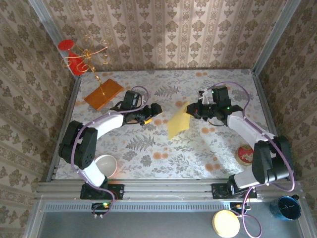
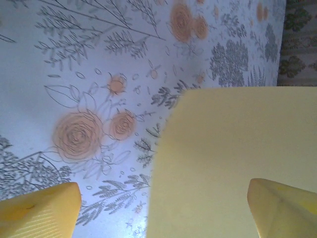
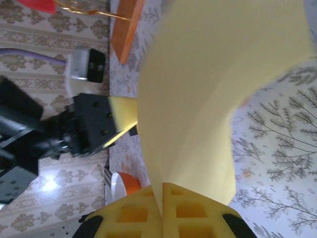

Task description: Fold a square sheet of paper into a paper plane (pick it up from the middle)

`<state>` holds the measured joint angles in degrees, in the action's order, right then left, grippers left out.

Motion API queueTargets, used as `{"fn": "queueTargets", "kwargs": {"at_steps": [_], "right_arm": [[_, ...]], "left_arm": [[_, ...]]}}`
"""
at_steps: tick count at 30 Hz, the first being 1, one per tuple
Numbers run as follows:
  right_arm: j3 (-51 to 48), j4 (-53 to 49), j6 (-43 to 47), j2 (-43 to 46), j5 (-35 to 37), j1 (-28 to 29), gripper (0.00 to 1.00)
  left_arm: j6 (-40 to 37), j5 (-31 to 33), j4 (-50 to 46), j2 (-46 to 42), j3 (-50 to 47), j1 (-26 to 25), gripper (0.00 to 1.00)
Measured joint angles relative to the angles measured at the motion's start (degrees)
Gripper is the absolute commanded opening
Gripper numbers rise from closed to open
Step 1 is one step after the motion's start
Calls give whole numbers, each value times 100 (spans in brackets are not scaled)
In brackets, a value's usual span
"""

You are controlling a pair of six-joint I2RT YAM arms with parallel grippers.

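Item: square sheet of paper (image 1: 178,124), pale yellow.
Location: pinched at one edge between the clenched fingers of the right gripper (image 3: 163,198). It hangs curved beyond them, lifted off the table (image 1: 148,148).
Left gripper (image 1: 157,110): fingers spread and empty, with the sheet's near edge ahead of and between them.
Status, judged: pickup done. No crease can be made out, so the folds into a plane remain.

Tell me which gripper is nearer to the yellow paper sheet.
Right. The right gripper is shut on the edge of the paper sheet, so it is touching it. The left gripper is open, close beside the sheet's left side.
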<state>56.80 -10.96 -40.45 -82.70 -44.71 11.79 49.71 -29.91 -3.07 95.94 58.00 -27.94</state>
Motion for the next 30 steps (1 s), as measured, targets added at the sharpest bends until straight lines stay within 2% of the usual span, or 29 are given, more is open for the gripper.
{"fn": "queueTargets", "kwargs": {"at_steps": [7, 16, 23, 30], "right_arm": [[238, -68, -66, -68, 116, 564, 1], [247, 483, -435, -1204, 380, 1412, 2], [-448, 1427, -876, -1427, 636, 1473, 3], [-774, 1674, -1040, -1762, 837, 1473, 3]], "left_arm": [[-2, 201, 2, -433, -431, 105, 92], [-2, 326, -35, -1147, -1147, 109, 93], [-68, 334, -98, -1119, -1226, 2, 91], [-155, 317, -179, -542, -1049, -398, 84]]}}
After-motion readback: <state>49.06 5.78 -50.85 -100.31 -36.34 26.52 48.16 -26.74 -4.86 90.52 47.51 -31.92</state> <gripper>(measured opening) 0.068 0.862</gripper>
